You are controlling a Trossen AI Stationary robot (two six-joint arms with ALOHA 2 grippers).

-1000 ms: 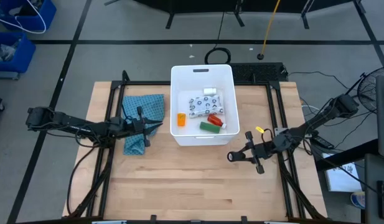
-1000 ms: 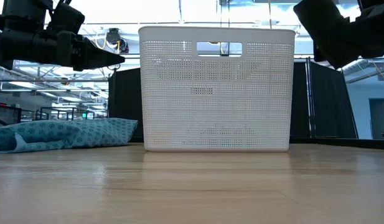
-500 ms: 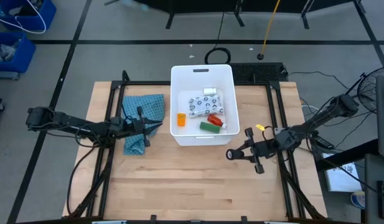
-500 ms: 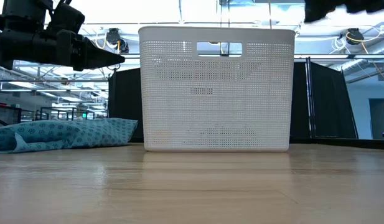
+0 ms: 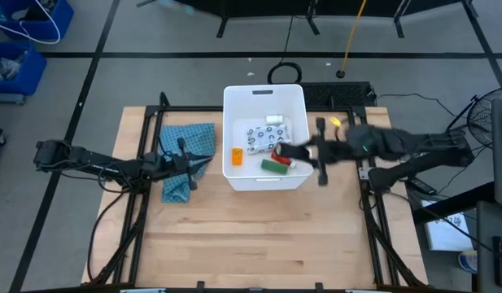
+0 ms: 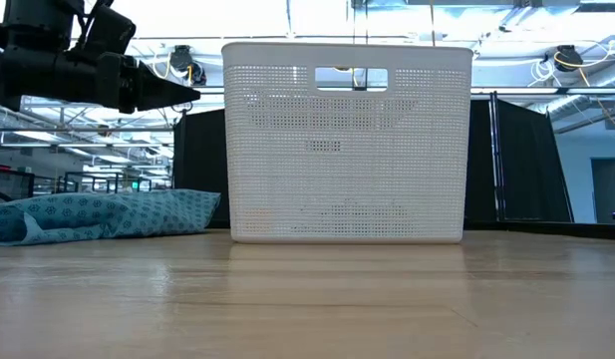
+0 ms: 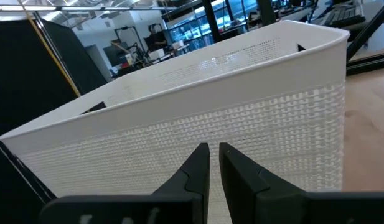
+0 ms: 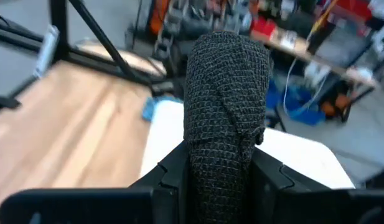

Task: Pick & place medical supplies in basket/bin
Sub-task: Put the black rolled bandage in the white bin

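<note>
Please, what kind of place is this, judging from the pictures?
Probably a robotics lab or workshop in a large industrial hall. A wooden workbench carries two robot arms, cables trail over the grey floor, a blue storage bin stands in the corner, and black curtains and ceiling trusses show behind.

Both arms were dark, slim and jointed; the left gripper (image 7: 210, 163) had two black tapered fingers, and the right arm (image 5: 397, 146) carried a yellow tag

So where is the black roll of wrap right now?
The black roll is clamped in the right tool, which the high view shows over the right side of the white bin, above the red bottle.
</note>
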